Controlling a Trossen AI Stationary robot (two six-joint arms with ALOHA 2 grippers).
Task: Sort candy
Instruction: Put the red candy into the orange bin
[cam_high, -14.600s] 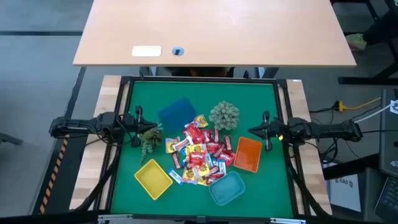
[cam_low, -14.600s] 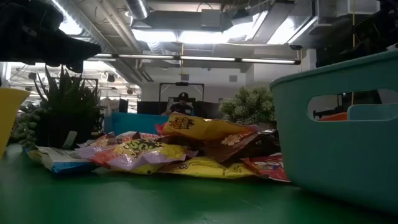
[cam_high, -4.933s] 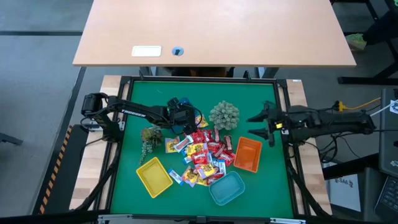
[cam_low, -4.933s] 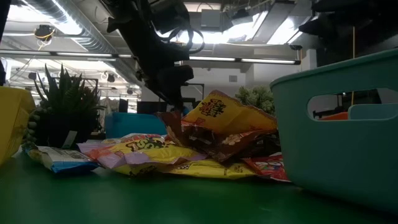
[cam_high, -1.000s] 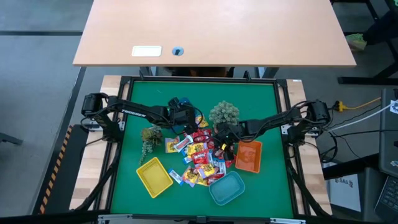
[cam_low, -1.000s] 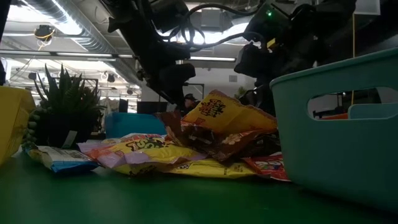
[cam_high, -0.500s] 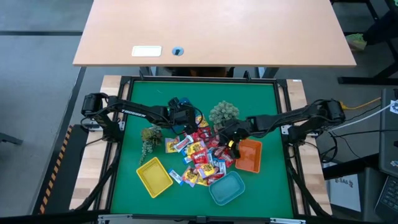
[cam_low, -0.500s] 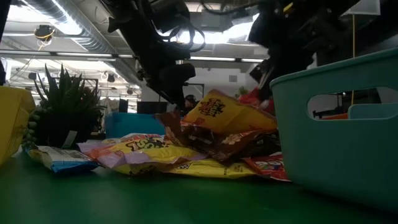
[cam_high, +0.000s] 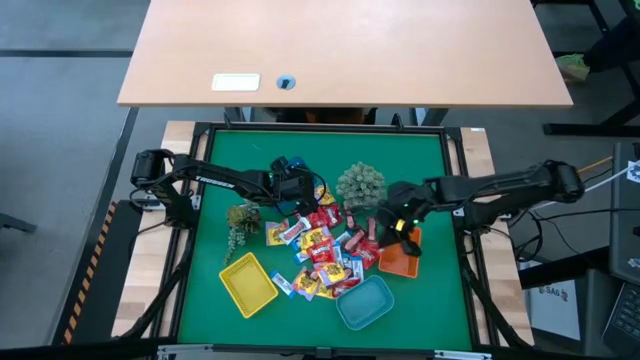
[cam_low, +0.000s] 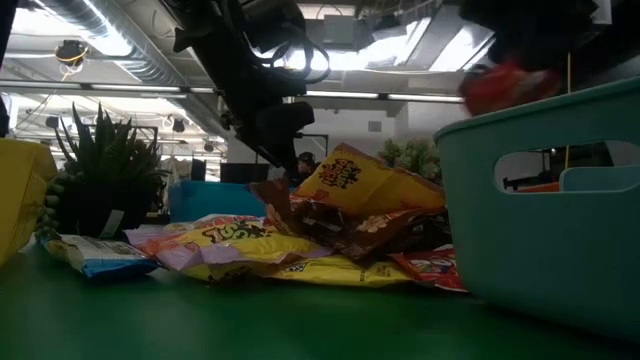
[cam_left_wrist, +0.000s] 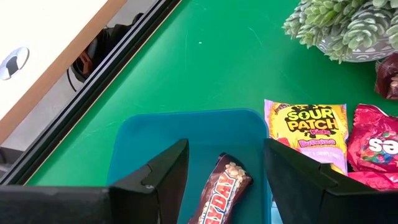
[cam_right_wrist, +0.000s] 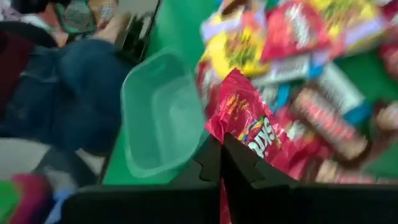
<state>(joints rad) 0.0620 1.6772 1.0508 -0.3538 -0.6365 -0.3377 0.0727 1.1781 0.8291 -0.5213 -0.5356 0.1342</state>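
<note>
Four small plastic trays sit on the green worktop (cam_high: 420, 160): a blue rectangular tray (cam_left_wrist: 186, 134), a yellow rectangular tray (cam_high: 247, 286), a teal rectangular tray (cam_high: 365, 303) and an orange rectangular tray (cam_high: 400, 262). Two spiky green artificial plants stand there too, a pale round one (cam_high: 360, 186) behind the pile and a darker trailing one (cam_high: 240, 222) at its left. Between the trays lies the candy pile (cam_high: 318, 252), a heap of small shiny wrapped sweets in red, yellow, blue-and-white and dark brown; they overlap too much for an exact count, but there are well over a dozen.

The left arm reaches in from the left edge, low and stretched across the worktop, with the left end effector (cam_left_wrist: 225, 168) over the blue tray. Its fingers stand apart, released, and one dark brown wrapped bar (cam_left_wrist: 217, 193) lies in the blue tray just below the gap between them. A yellow-and-pink sour sweet packet (cam_left_wrist: 306, 134) lies on the green just beside that tray.

The right arm comes in from the right edge, bent at the elbow, its wrist above the far-left corner of the orange tray. The right end effector (cam_right_wrist: 221, 155) is clenched on one red shiny sweet packet (cam_right_wrist: 245, 124), lifted clear of the pile, which shows blurred beyond it together with the teal tray.
</note>
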